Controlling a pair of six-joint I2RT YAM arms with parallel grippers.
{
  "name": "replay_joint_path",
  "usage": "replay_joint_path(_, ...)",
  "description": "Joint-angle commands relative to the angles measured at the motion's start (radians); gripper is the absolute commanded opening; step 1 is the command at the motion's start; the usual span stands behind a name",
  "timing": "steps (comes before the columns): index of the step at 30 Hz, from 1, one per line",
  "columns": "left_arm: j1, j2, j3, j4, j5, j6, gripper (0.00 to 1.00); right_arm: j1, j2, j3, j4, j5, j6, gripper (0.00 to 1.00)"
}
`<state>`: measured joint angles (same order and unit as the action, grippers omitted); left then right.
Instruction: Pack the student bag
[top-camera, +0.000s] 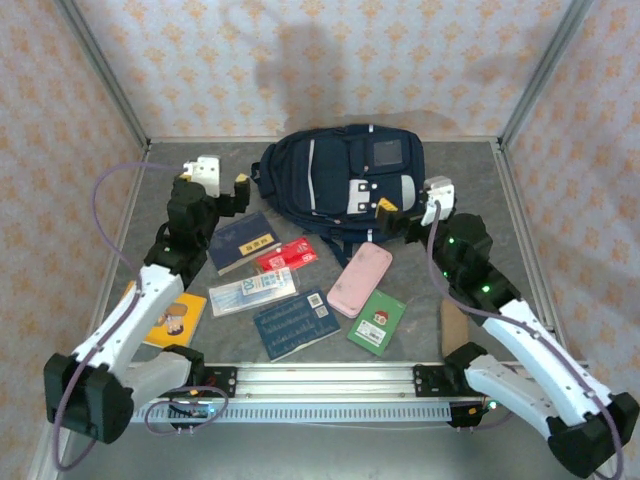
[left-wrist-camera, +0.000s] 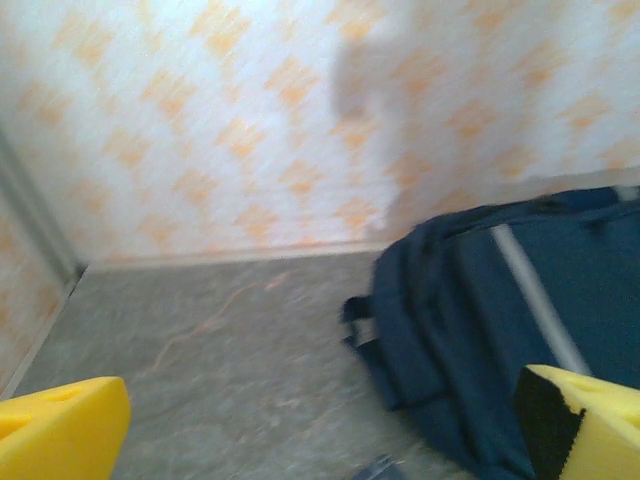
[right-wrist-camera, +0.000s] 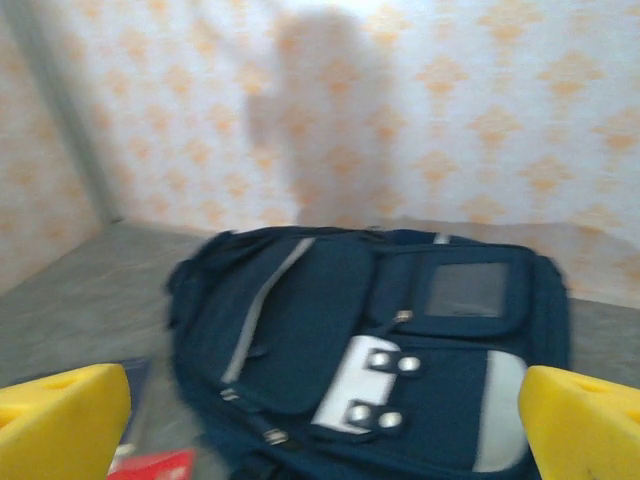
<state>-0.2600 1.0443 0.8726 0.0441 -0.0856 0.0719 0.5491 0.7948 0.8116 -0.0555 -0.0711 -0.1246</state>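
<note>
Evidently nothing is packed yet: the student bag (top-camera: 345, 180) lies apparently zipped by the worktop's (top-camera: 475, 165) far edge, the pink case (top-camera: 360, 278) and booklets (top-camera: 243, 243) lie loose towards the near edge, and the left claw (top-camera: 215, 180) and right claw (top-camera: 412, 205) gape wide, empty.

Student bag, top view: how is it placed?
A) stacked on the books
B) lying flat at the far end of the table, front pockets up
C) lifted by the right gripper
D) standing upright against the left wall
B: the student bag lies flat on the table near the back wall, with its grey pocket patches facing up.
</note>
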Motion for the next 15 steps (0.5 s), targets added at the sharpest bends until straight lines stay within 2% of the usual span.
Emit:
replay_joint_path(1,-0.077,-0.043,0.117,-0.240,-0.038,-0.016,1.00,0.055,-0.005,0.150,-0.367,0.028,0.027,0.99)
replay_joint_path(2,-0.101,-0.033,0.166,-0.299,-0.062,-0.047,1.00,0.055,-0.008,0.193,-0.415,0.054,0.086,0.99)
replay_joint_path(3,-0.107,-0.014,0.220,-0.367,-0.079,-0.097,1.00,0.055,-0.011,0.229,-0.457,0.131,0.200,0.99)
replay_joint_path(4,-0.107,0.020,0.298,-0.485,-0.149,-0.194,1.00,0.054,-0.009,0.295,-0.577,0.265,0.430,0.99)
replay_joint_path(5,-0.106,0.065,0.392,-0.654,-0.275,-0.329,1.00,0.039,-0.003,0.360,-0.664,0.290,0.557,0.99)
replay_joint_path(7,-0.103,0.150,0.492,-0.827,-0.494,-0.510,1.00,-0.018,0.027,0.435,-0.673,0.092,0.453,0.99)
replay_joint_path(9,-0.089,0.213,0.488,-0.781,-0.423,-0.444,1.00,-0.039,0.105,0.512,-0.762,0.080,0.462,0.99)
replay_joint_path(12,-0.091,0.334,0.529,-0.763,-0.370,-0.477,1.00,-0.039,0.209,0.573,-0.889,0.049,0.476,0.99)
replay_joint_path(15,-0.091,0.473,0.621,-0.793,-0.340,-0.480,1.00,-0.021,0.184,0.502,-0.889,0.149,0.506,0.99)
